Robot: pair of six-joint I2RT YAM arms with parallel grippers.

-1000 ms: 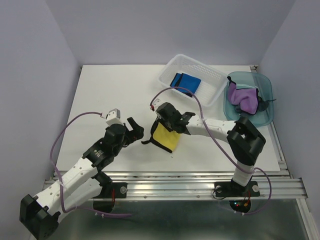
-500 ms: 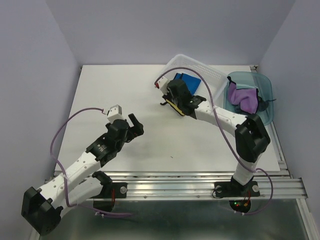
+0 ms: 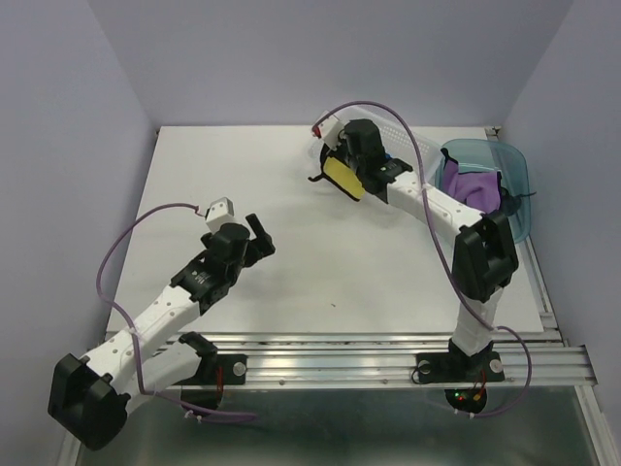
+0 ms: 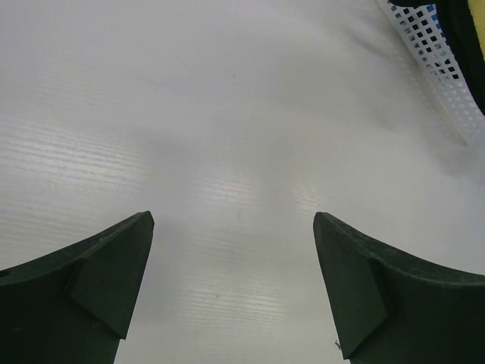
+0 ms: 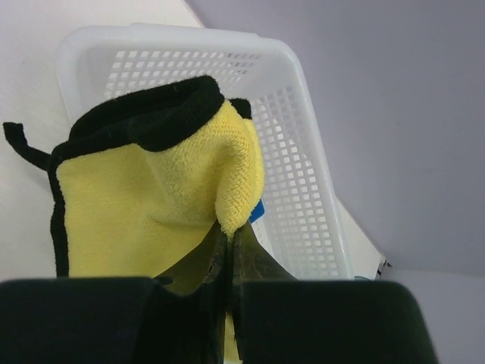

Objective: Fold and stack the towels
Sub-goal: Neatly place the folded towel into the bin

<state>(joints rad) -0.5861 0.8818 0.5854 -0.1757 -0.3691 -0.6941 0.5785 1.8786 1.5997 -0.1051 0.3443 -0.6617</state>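
- The right gripper (image 3: 342, 171) was clenched on a fold of the yellow towel (image 3: 342, 180). In the right wrist view the fingers were pinched together on the cloth's edge (image 5: 229, 241).
- That towel (image 5: 144, 197) hung off the table at the left near corner of the white basket (image 3: 412, 144). Its black-trimmed edge was lowest and a loose black corner trailed away from the basket.
- From the claw, the basket (image 5: 299, 152) lay straight ahead and just beyond the cloth. The towel's long side ran roughly across the basket's near rim, so I judged the coming move to be a short carry forward over that rim.
- A sliver of the blue towel (image 5: 258, 211) showed inside the basket, behind the yellow one. It looked like the layer to stack upon.
- The purple towel (image 3: 472, 189) lay bunched in the teal bin (image 3: 517, 173), just beside the basket's right end.
- The left gripper (image 3: 254, 233) stood released and empty, well apart from the basket on its left near side. Its wrist view showed spread fingers (image 4: 233, 221) over bare table (image 4: 227, 114), with the basket's mesh corner (image 4: 432, 53) far off.
- The right arm was plainly the nearer one.
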